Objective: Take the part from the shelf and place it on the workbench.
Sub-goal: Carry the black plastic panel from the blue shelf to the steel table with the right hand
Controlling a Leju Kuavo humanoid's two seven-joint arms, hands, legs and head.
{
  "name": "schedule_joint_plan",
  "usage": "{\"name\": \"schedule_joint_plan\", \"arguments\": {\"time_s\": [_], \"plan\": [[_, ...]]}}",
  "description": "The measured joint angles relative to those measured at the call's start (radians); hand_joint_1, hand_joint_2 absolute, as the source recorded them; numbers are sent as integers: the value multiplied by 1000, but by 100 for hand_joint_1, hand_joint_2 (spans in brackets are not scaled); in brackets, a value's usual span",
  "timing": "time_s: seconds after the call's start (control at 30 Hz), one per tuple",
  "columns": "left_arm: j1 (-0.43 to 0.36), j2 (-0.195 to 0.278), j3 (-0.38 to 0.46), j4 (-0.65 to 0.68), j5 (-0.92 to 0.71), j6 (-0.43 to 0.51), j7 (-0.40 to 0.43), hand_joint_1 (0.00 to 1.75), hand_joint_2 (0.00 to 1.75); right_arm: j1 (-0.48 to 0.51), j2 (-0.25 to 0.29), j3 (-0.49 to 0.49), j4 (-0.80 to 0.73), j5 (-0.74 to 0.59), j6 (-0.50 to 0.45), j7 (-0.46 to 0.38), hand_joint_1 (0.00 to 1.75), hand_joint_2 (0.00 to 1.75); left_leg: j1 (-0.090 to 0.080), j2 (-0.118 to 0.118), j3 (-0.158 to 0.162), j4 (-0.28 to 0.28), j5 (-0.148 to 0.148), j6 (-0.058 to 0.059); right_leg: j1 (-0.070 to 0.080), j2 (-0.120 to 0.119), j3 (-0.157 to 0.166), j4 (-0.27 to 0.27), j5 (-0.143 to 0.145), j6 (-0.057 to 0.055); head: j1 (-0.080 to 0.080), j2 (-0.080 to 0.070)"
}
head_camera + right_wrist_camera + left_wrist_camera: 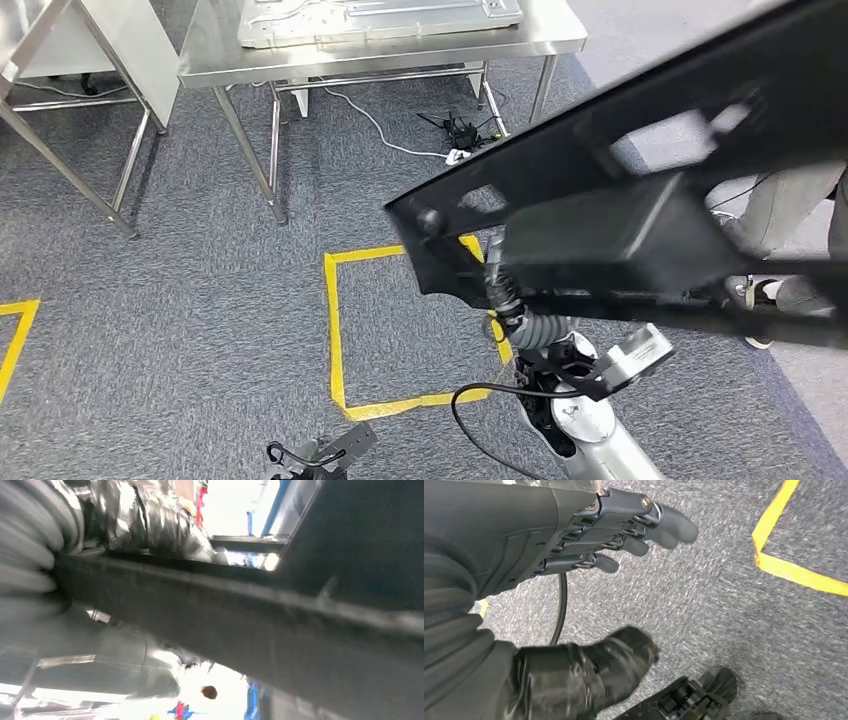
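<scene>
The part point(620, 220) is a large black frame with cut-outs, carried in the air and slanting from the picture's middle up to the right. My right hand point(508, 298) grips it from below near its lower end; in the right wrist view the part's black bar point(250, 625) runs across, close against that hand point(30, 560). The workbench point(400, 45), a stainless steel table, stands ahead at the top of the head view. My left hand point(624, 525) hangs over the grey carpet, fingers stretched out and holding nothing.
A flat metal panel point(380, 20) lies on the workbench. Cables and a power strip point(455, 135) lie under it. A second steel table point(60, 100) stands at the left. A yellow tape square point(335, 330) marks the carpet. A person's legs point(790, 230) stand at the right.
</scene>
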Motion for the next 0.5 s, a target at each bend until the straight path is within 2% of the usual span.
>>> {"name": "schedule_joint_plan", "arguments": {"time_s": [0.07, 0.1, 0.17, 0.2, 0.23, 0.27, 0.33, 0.37, 0.43, 0.5], "plan": [[34, 0, 3, 8, -10, 29, -55, 0, 175, 7, 3, -13, -2, -7, -13, -18, 175, 175, -1, 19, -11, 32, -20, -10, -4, -3, 12, -10, 0, -12, -2, 0], [58, 0, 4, 17, -12, 47, -92, 0, 175, 13, 4, -21, -4, -18, -16, -23, 175, 175, 0, 32, -30, 74, -41, -14, -5, -5, 20, -14, -3, -18, -4, 0], [106, 0, 5, 39, -9, 70, -145, 0, 175, 28, 4, -38, -8, -50, -14, -26, 175, 175, 4, 50, -91, 195, -90, -21, -3, -9, 31, -16, -11, -26, -5, 0], [125, -1, 5, 50, -6, 73, -155, 0, 175, 35, 4, -45, -8, -64, -12, -26, 175, 175, 7, 52, -119, 241, -101, -23, -2, -10, 34, -16, -15, -26, -5, 0], [139, -1, 4, 59, -4, 73, -157, 0, 175, 39, 4, -52, -8, -71, -10, -26, 175, 175, 8, 53, -133, 258, -97, -24, -1, -12, 38, -15, -19, -26, -6, 0], [147, -1, 4, 66, -3, 73, -157, 0, 175, 42, 4, -56, -8, -75, -10, -26, 175, 175, 9, 53, -129, 239, -76, -23, -1, -14, 43, -15, -24, -25, -5, 0], [148, -1, 5, 75, -1, 73, -154, 0, 175, 43, 4, -60, -8, -79, -9, -26, 175, 175, 7, 59, -74, 121, -13, -17, 0, -22, 56, -15, -34, -21, -5, 0], [146, -2, 5, 78, 0, 73, -153, 0, 175, 43, 4, -60, -8, -81, -9, -26, 175, 175, 4, 63, -43, 62, 5, -13, 1, -25, 62, -16, -40, -17, -5, 0], [145, -3, 5, 82, 2, 72, -151, 0, 175, 44, 4, -62, -8, -83, -8, -25, 175, 175, -3, 67, -8, 0, 11, -3, 2, -28, 72, -23, -46, -7, -5, 0], [148, -3, 5, 88, 4, 72, -149, 0, 175, 45, 4, -64, -8, -83, -8, -24, 175, 175, -5, 63, 1, -11, 5, 8, 3, -29, 80, -28, -44, 3, -4, 0]]}}
